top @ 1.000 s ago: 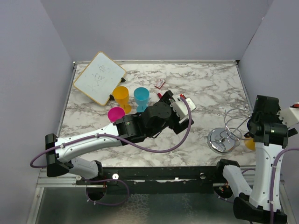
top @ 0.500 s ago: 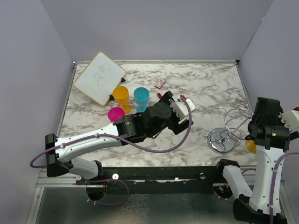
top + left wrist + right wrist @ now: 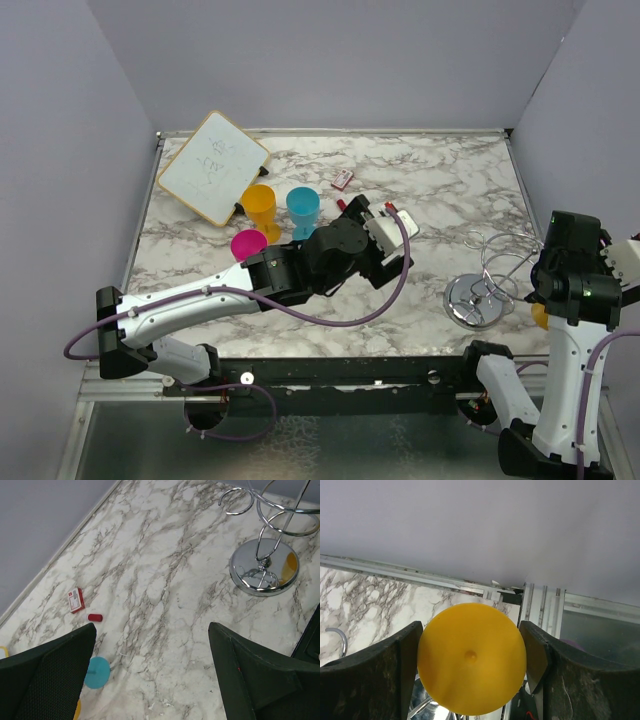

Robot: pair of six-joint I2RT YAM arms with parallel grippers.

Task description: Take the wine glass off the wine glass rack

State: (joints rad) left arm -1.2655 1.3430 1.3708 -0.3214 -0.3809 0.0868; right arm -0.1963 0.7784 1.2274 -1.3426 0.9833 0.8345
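The wine glass is yellow plastic. In the right wrist view its round foot (image 3: 471, 666) faces the camera between my right gripper's (image 3: 472, 667) fingers, which close on the glass. In the top view a bit of the glass (image 3: 540, 316) shows beside my right gripper (image 3: 548, 300), just right of the wine glass rack (image 3: 480, 296), a chrome wire stand on a round shiny base. The rack also shows in the left wrist view (image 3: 264, 568). My left gripper (image 3: 390, 225) hovers open and empty over mid-table (image 3: 150, 630).
Yellow (image 3: 260, 206), blue (image 3: 302, 208) and pink (image 3: 247, 243) plastic glasses stand at mid-left. A whiteboard (image 3: 213, 165) lies at the back left. A small red box (image 3: 342, 179) and a red cap (image 3: 95, 617) lie to the right of them. The right wall is close to my right arm.
My right gripper has drawn back toward the near right edge with the yellow glass, slightly away from the rack. The left arm has not moved.
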